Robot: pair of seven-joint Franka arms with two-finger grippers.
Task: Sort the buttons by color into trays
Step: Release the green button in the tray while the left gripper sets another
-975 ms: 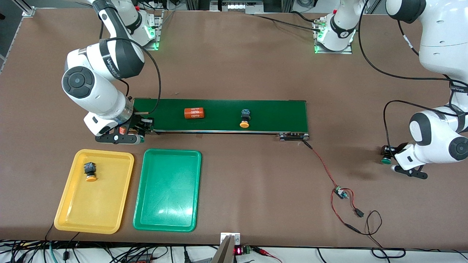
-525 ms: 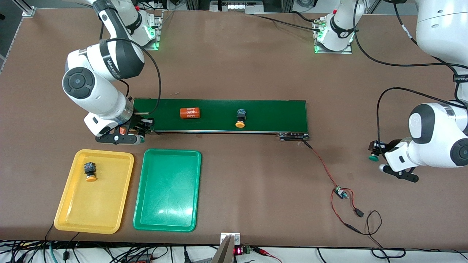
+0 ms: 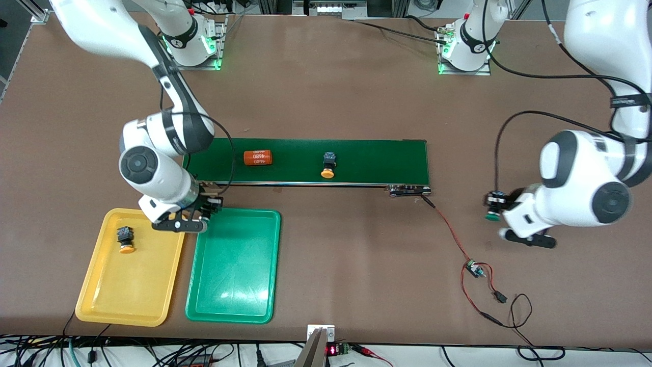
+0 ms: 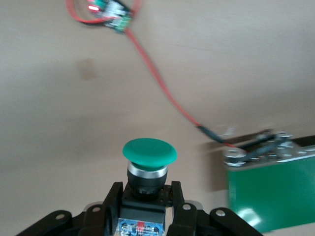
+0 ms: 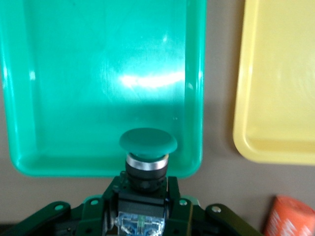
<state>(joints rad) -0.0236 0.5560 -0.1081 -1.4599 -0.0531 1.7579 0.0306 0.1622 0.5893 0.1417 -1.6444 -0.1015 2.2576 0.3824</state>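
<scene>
Green buttons (image 4: pixel 149 153) (image 5: pixel 147 141) apparently in both grippers (image 4: pixel 146 196) (image 5: pixel 143 189)

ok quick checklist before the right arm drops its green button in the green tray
1. Right gripper shut on a green button: ok.
2. Right gripper above the green tray: ok, it hangs over the tray's edge nearest the conveyor belt, close to the yellow tray.
3. Green tray holds nothing that blocks the drop: ok.
4. Yellow tray holds only a yellow-orange button: ok.
5. Left gripper, shut on another green button, is out of the way over bare table at the left arm's end: ok.
</scene>
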